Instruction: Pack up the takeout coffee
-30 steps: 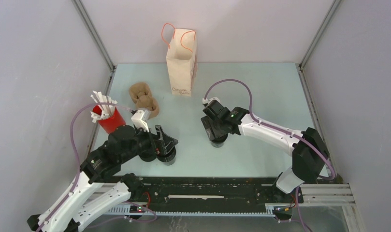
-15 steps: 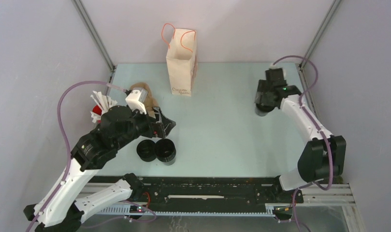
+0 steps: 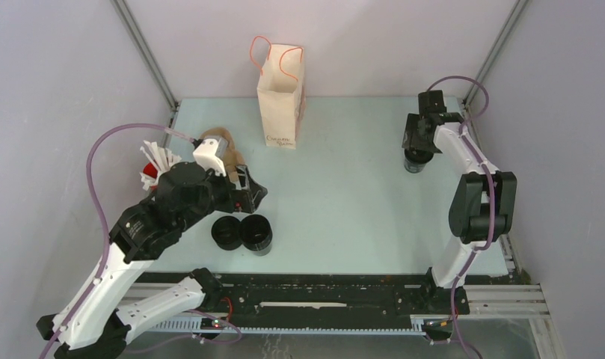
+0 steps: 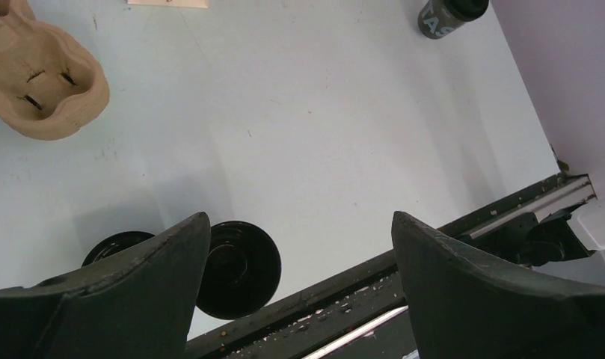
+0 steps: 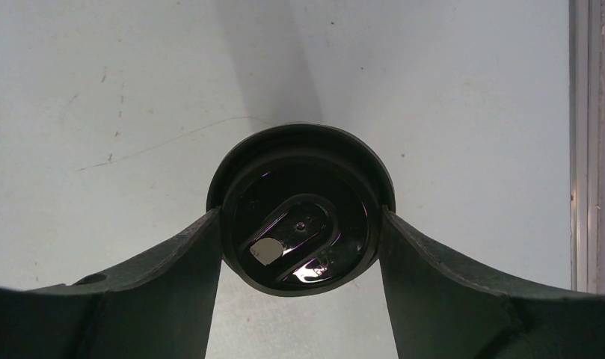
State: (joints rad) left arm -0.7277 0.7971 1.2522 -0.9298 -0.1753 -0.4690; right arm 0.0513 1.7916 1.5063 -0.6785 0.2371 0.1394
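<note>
One takeout coffee (image 5: 301,228), a black cup with a black lid, sits between my right gripper's (image 5: 301,224) fingers, which press its lid from both sides. It is at the table's far right (image 3: 415,161); whether it rests on the table I cannot tell. The left wrist view shows this cup (image 4: 443,15) at the top right. An open black cup and a loose black lid are side by side near the front left. My left gripper (image 3: 250,196) hangs open above and just behind them, holding nothing; below its fingers show the open cup and the loose lid.
A brown pulp cup carrier (image 4: 37,90) lies at the left, partly behind my left arm (image 3: 223,153). A red cup with white sticks (image 3: 155,170) stands beside it. A paper bag (image 3: 280,97) with orange handles stands upright at the back centre. The table's front rail (image 4: 434,247) is close.
My right arm swung from the table's middle to the far right with its cup in the grip. My left arm rose and drew back from the front cup and the loose lid.
</note>
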